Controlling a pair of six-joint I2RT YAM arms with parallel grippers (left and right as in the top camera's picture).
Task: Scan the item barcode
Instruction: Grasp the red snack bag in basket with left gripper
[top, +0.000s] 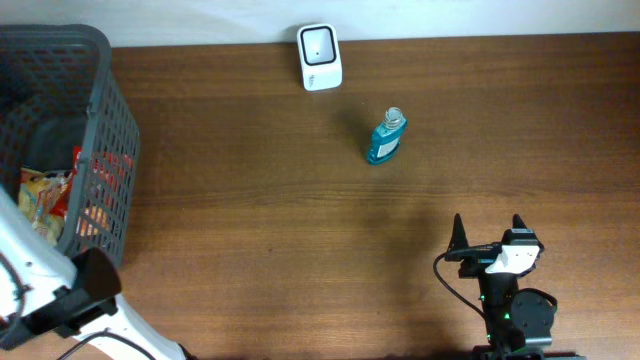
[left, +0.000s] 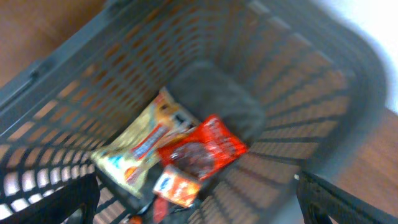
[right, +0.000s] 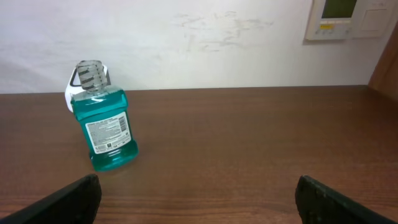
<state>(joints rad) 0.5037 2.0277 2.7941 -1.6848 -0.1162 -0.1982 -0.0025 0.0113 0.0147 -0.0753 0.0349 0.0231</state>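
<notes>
Toward eleven o'clock of my right jaws stands the mouthwash bottle (right: 104, 127); they and my left jaws gape empty, so I'd grasp it next.

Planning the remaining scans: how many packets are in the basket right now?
3 visible in the basket: a yellow bag, a red packet overlapping its edge, and a small orange packet beside both. The view is blurred; more may be hidden.
</notes>
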